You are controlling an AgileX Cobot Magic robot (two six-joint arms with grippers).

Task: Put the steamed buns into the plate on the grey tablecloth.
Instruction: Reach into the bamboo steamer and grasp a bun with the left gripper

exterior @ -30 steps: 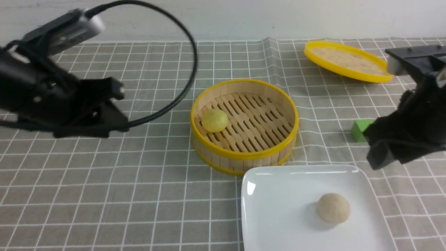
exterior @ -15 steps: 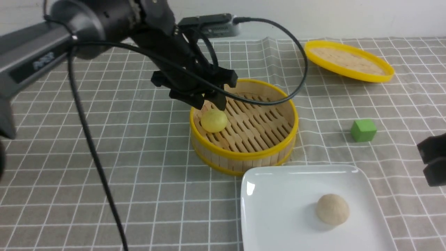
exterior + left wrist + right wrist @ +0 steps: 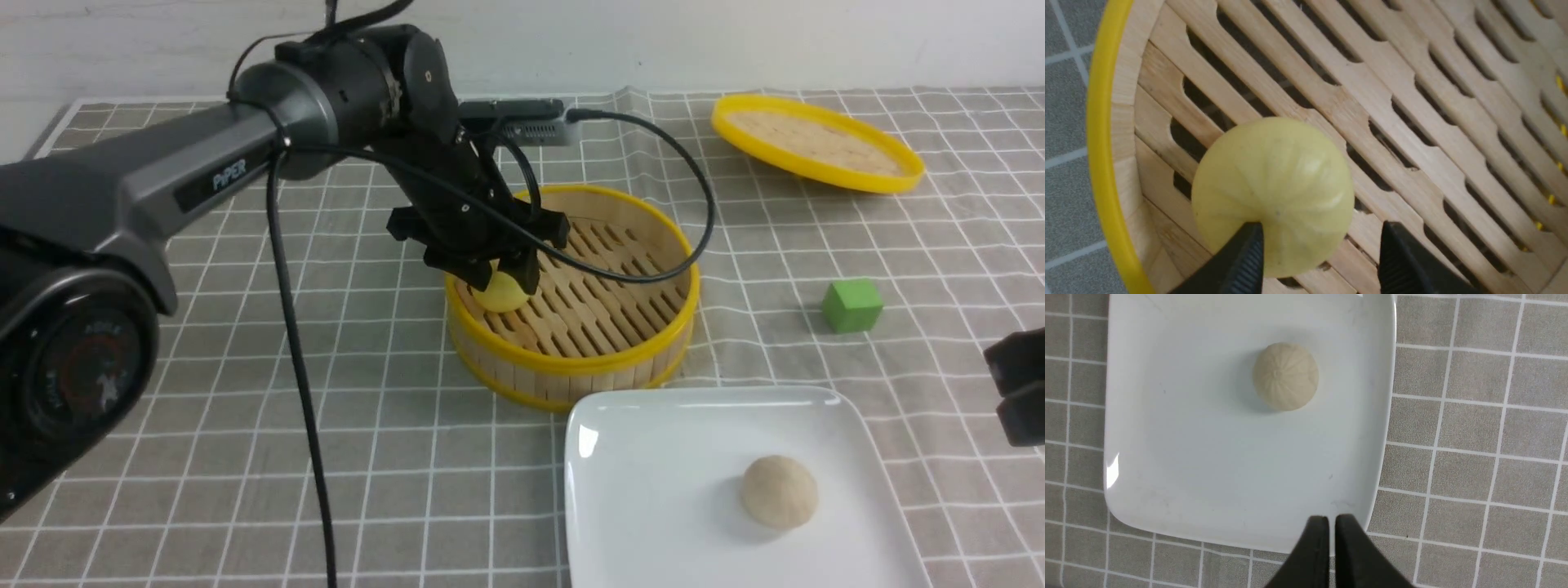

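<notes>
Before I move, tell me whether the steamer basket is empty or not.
Not empty: the pale yellow bun sits inside on the slatted floor of the steamer basket.

Soft shadow, glare on plate

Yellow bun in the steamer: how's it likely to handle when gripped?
The yellow bun looks apt to roll or pivot if nudged off-centre, given its rounded dome. It probably sits a bit unsteadily on the slotted bamboo base. Its smooth surface with soft highlights may be slightly slippery; whether it's squishy or firm, I can't tell.
</notes>
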